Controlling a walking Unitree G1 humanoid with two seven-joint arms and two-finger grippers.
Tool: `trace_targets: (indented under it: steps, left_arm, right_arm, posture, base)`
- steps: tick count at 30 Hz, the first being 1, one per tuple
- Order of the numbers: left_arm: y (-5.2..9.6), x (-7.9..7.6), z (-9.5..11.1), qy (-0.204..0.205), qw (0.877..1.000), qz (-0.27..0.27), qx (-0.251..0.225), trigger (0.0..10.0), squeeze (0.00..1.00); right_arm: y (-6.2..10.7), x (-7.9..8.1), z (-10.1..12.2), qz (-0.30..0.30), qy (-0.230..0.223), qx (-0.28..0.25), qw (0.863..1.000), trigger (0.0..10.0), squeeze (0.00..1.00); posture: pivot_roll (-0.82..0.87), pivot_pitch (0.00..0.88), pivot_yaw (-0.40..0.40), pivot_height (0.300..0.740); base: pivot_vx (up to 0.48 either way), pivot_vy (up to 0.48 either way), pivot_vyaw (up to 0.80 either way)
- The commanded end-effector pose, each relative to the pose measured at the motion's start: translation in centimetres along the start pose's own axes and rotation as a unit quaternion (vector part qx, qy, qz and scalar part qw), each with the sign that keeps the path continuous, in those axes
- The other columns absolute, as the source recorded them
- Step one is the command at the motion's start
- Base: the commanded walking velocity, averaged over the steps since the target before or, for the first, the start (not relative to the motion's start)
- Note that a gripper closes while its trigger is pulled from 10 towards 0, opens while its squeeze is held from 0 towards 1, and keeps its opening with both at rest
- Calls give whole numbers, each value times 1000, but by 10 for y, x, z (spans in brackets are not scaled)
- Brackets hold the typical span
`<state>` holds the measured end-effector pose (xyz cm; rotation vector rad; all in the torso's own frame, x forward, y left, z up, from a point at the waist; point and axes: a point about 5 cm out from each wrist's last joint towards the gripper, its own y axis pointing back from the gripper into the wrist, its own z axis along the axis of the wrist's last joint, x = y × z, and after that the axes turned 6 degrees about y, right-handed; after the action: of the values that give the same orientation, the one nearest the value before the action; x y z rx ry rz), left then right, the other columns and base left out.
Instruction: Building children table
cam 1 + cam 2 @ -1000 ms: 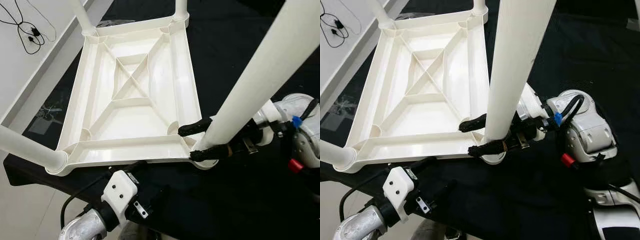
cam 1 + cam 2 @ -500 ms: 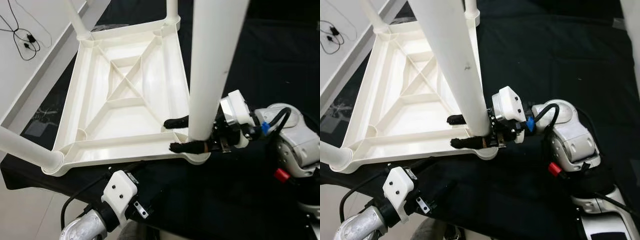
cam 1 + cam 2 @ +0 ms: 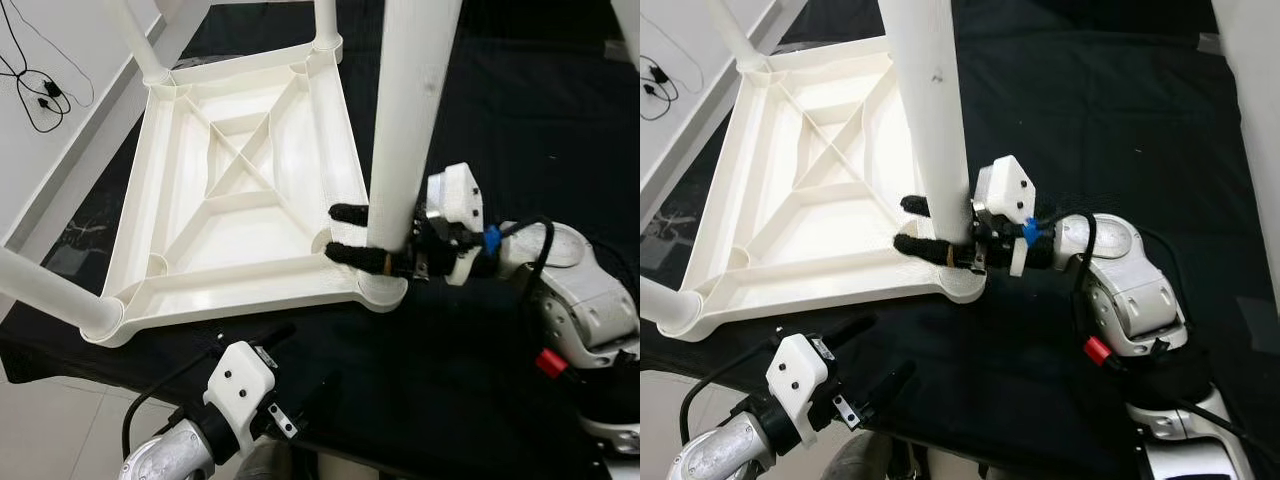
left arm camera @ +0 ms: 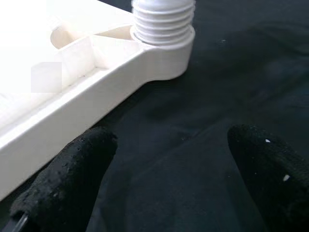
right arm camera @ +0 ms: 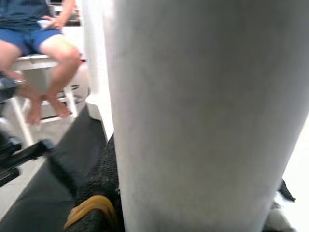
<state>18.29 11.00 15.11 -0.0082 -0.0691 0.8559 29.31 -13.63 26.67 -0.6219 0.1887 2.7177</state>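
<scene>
Nearest the camera, the left gripper hovers low over the black cloth, its two black fingers spread apart and holding nothing, pointed toward the near edge of the upturned white table top. In its wrist view the threaded end of a leg sits in a corner socket just beyond the fingers.

Farther in, the right arm reaches across from the robot's right, elbow bent, wrist turned inward. The right gripper is clenched around the base of an upright white table leg, one finger on either side, directly above the near right corner socket. The leg stands nearly vertical with its foot at the socket.

The table top lies underside up on the cloth, its ribbed frame forming open compartments with nothing in them. Three other legs are seated at their corners: near left, far left and far right.

Compared with a second ago, the held leg has swung from a strong lean to almost upright, and the right wrist has turned toward the table.

Beyond, in the right wrist view, a seated person's legs are visible.
</scene>
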Motion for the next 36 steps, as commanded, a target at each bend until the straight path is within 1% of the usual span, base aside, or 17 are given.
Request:
trace_targets:
  steps: [1,8,13,17,19,22,23,24,26,28,29,31,32,36]
  left_arm:
    - [3,0,-7,15,1000,2,14,10000,0]
    - [4,-1,-6,15,1000,5,13,10000,0]
    - [4,-1,-6,17,1000,4,13,10000,0]
    - [5,-2,-6,17,1000,4,13,10000,0]
    - [5,-2,-6,17,1000,4,13,10000,0]
    - [5,-2,-6,17,1000,4,13,10000,0]
    - [5,-2,-6,17,1000,4,13,10000,0]
    - [5,-2,-6,17,1000,4,13,10000,0]
    - [5,-1,-7,16,1000,6,13,10000,0]
    - [5,-1,-7,16,1000,7,13,10000,0]
    - [5,-1,-7,16,1000,7,13,10000,0]
    - [5,0,-7,17,1000,6,13,10000,0]
    - [5,0,-7,17,1000,6,13,10000,0]
    - [5,0,-8,16,1000,6,14,10000,0]
  right_arm:
    - [7,-5,-32,-57,-58,72,994,10000,0]
    - [7,-5,-33,-78,-64,82,992,10000,0]
    - [7,-7,-44,-156,-82,118,977,10000,0]
    - [7,-6,-46,-167,-86,121,975,10000,0]
    - [5,-1,-49,-197,-88,131,968,10000,0]
    - [5,-1,-49,-197,-88,131,968,10000,0]
    - [5,3,-52,-215,-94,134,963,10000,0]
    - [5,3,-52,-215,-94,134,963,10000,0]
    - [2,14,-57,-285,-101,155,941,10000,0]
    - [-2,23,-59,-330,-99,171,923,10000,0]
    - [-2,23,-59,-330,-99,171,923,10000,0]
    - [-8,31,-61,-356,-102,180,912,10000,0]
    - [-8,31,-61,-356,-102,180,912,10000,0]
    - [-18,37,-60,-391,-114,182,895,10000,0]
  posture:
    - [9,352,117,740]
    - [7,356,116,740]
    - [6,358,116,740]
    - [7,357,115,740]
    - [1,358,110,740]
    - [1,358,110,740]
    - [1,358,105,740]
    - [1,358,105,740]
    - [-5,357,104,740]
    - [-6,357,104,740]
    - [-6,357,104,740]
    - [-7,356,106,740]
    - [-7,356,106,740]
    - [-1,353,106,740]
  base:
    - [0,0,0]
    - [0,0,0]
    - [0,0,0]
    - [0,0,0]
    - [0,0,0]
    - [0,0,0]
    - [0,0,0]
    - [0,0,0]
    - [0,0,0]
    - [0,0,0]
    - [0,0,0]
    - [0,0,0]
    - [0,0,0]
    - [0,0,0]
